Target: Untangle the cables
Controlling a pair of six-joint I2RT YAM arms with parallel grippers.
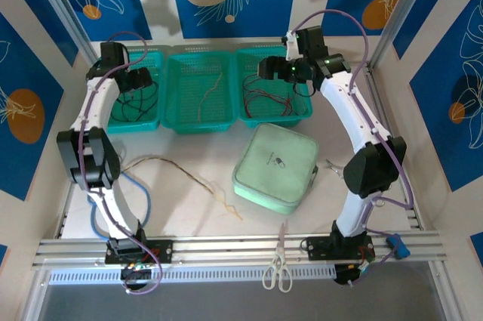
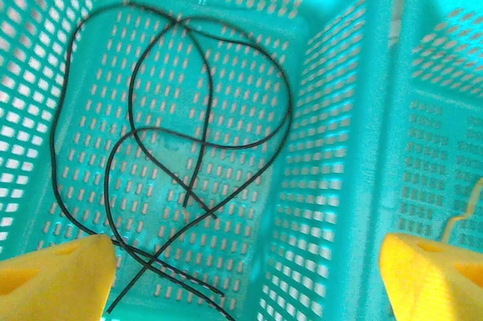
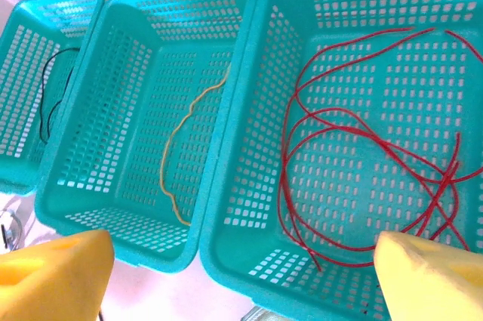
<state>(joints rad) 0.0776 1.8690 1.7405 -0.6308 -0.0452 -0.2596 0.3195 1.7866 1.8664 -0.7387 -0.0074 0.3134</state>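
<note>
Top cam showed a thin tan-yellow cable (image 1: 189,174) on the white table (image 1: 189,211); L wrist cam showed thin black cables (image 2: 206,94) beneath the wide-spread, empty left gripper (image 2: 245,283).

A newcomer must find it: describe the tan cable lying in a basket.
Three teal baskets line the far edge of the table. Look in the middle basket: the tan cable lies there alone, a single wavy strand. The left neighbour holds black cables, the right one red cables.
</note>
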